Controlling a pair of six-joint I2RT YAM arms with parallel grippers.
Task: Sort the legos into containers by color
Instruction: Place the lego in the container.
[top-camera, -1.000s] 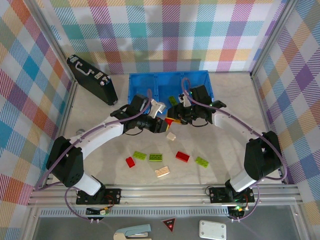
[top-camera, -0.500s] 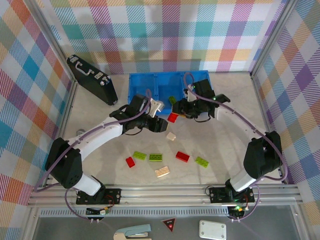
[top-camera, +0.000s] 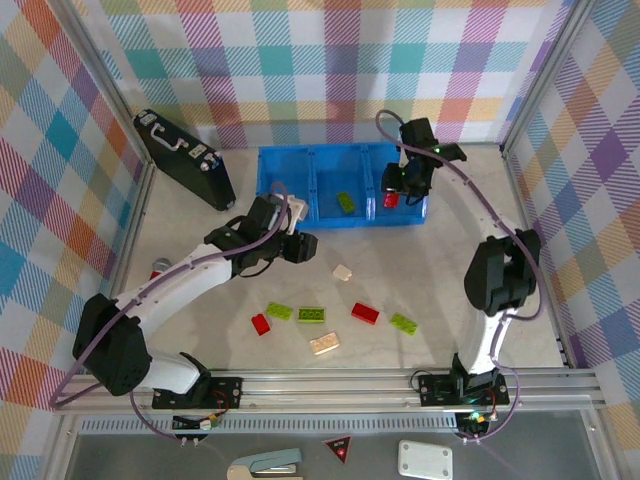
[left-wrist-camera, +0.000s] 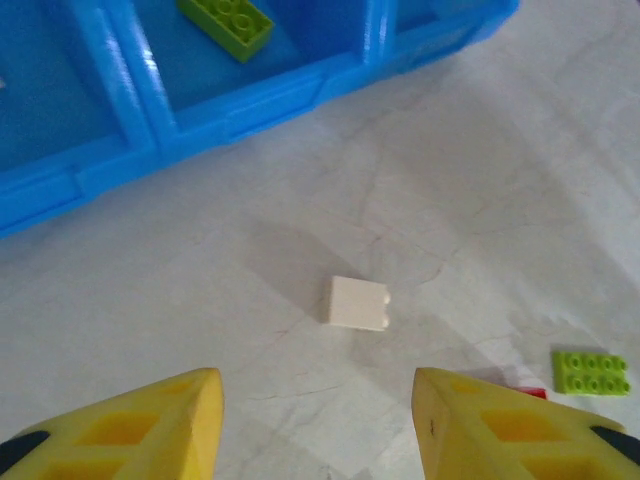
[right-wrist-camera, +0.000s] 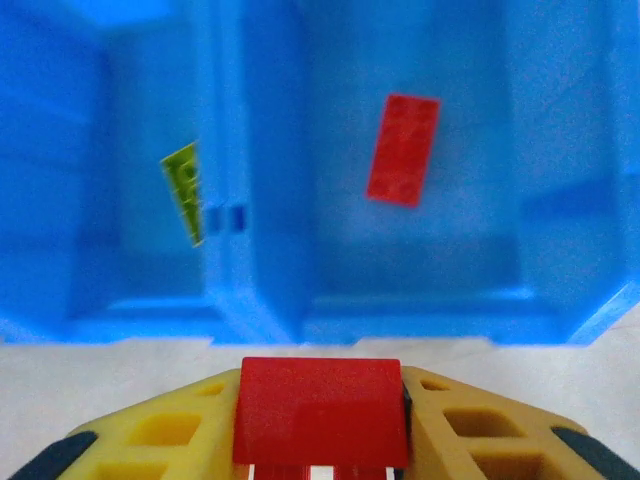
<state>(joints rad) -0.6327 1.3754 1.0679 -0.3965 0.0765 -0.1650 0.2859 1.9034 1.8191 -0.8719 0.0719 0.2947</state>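
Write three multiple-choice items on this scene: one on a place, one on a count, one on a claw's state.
1. Where in the blue bin does the green lego lie?
A) left compartment B) middle compartment C) right compartment
2. How many red legos lie loose on the table?
A) two B) four C) none
3. What state is the right claw in?
A) open and empty B) shut on a red lego C) shut on a cream lego

Key: B, it lies in the middle square; A, one lies left and another right in the loose group; B, red plastic sits between its yellow fingers.
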